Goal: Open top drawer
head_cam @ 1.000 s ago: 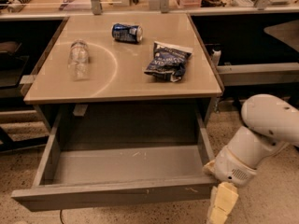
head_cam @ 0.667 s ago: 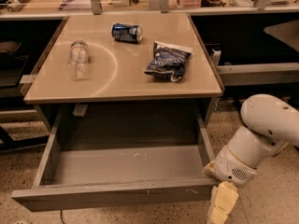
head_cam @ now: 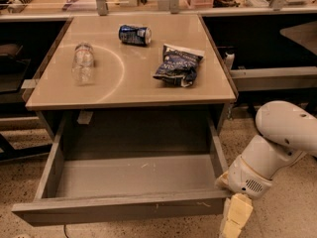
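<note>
The top drawer (head_cam: 124,208) is pulled far out from under the beige table top. Its grey front panel faces me at the bottom of the view with small white scuff marks, and its grey box interior is bare. My gripper (head_cam: 236,217) hangs at the drawer's front right corner, beside the panel's right end, with the white arm (head_cam: 277,143) bending in from the right. Two beige fingers show, one pointing down.
On the table top (head_cam: 129,90) lie a clear plastic bottle (head_cam: 82,62), a blue can (head_cam: 134,34) on its side and a dark blue chip bag (head_cam: 177,66). Dark shelving stands on both sides. Speckled floor lies in front and to the right.
</note>
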